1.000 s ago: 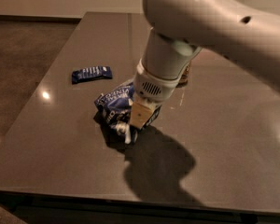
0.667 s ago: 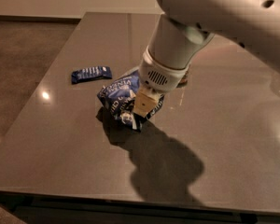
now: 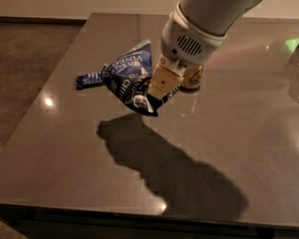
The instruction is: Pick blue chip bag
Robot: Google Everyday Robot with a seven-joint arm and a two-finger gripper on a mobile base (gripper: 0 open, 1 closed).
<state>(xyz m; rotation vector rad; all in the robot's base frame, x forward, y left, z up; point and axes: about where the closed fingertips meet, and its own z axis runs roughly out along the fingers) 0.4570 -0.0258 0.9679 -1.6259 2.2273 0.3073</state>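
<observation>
The blue chip bag (image 3: 129, 78) is dark navy foil with white lettering. It hangs in the air above the table, crumpled and tilted, and casts a shadow below. My gripper (image 3: 157, 97) comes down from the upper right on a white arm and is shut on the bag's right lower edge. Its tan fingers (image 3: 162, 83) cover part of the bag.
A small flat blue packet (image 3: 88, 78) lies on the dark grey table (image 3: 65, 148), partly behind the lifted bag. A gold can (image 3: 192, 77) stands just behind the gripper. The table's left and front edges are close by.
The gripper has risen with the blue chip bag, lifting it off the table. The arm has moved up.
</observation>
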